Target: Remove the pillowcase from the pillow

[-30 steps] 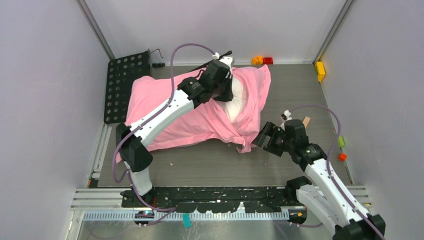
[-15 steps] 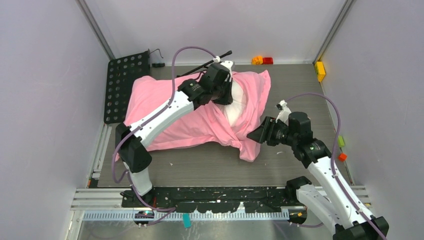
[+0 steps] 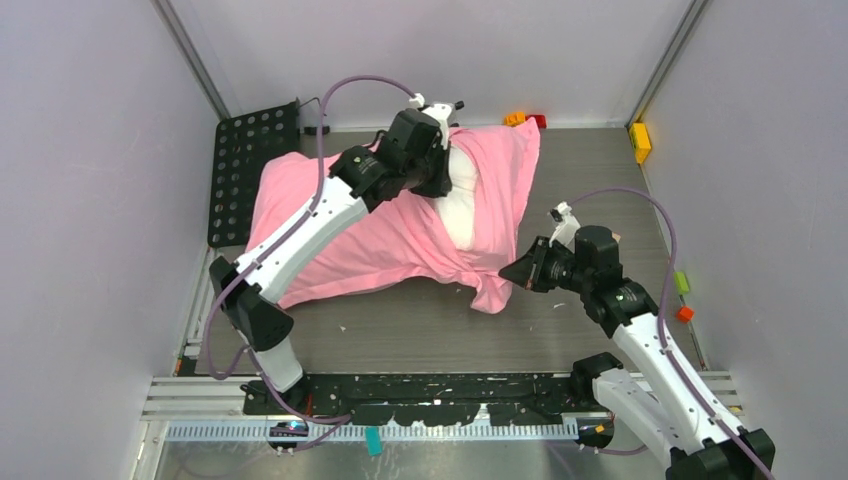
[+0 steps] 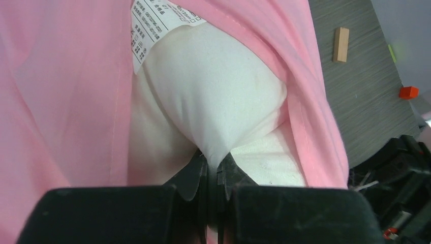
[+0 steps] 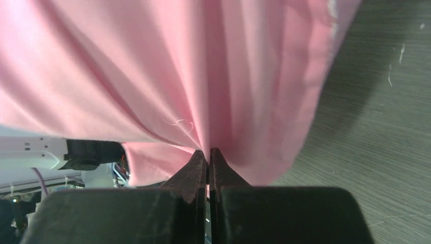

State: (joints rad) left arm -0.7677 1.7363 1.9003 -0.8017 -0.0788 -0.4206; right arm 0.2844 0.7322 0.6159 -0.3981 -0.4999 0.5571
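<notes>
The pink pillowcase (image 3: pixel 340 235) lies across the table, open at its right end, where the white pillow (image 3: pixel 462 205) bulges out. My left gripper (image 3: pixel 440 185) sits over that opening; in the left wrist view it (image 4: pixel 213 161) is shut on a pinch of the pillow (image 4: pixel 213 96), beside the pillowcase (image 4: pixel 61 91) and its white tag (image 4: pixel 145 23). My right gripper (image 3: pixel 512 270) is at the pillowcase's lower right flap. Seen from the right wrist, this gripper (image 5: pixel 208 152) is shut on a fold of the pillowcase (image 5: pixel 167 66).
A black perforated plate (image 3: pixel 245 165) lies at the back left. Small blocks sit by the back wall: orange and red (image 3: pixel 525 120), yellow (image 3: pixel 640 140). Green (image 3: pixel 683 283) and orange (image 3: pixel 685 314) blocks lie at the right edge. A wooden block (image 4: pixel 341 44) rests on the table.
My right gripper moved left to the pillowcase's lower flap and shut on it. My left arm shifted back and left, lifting the pillow's end.
</notes>
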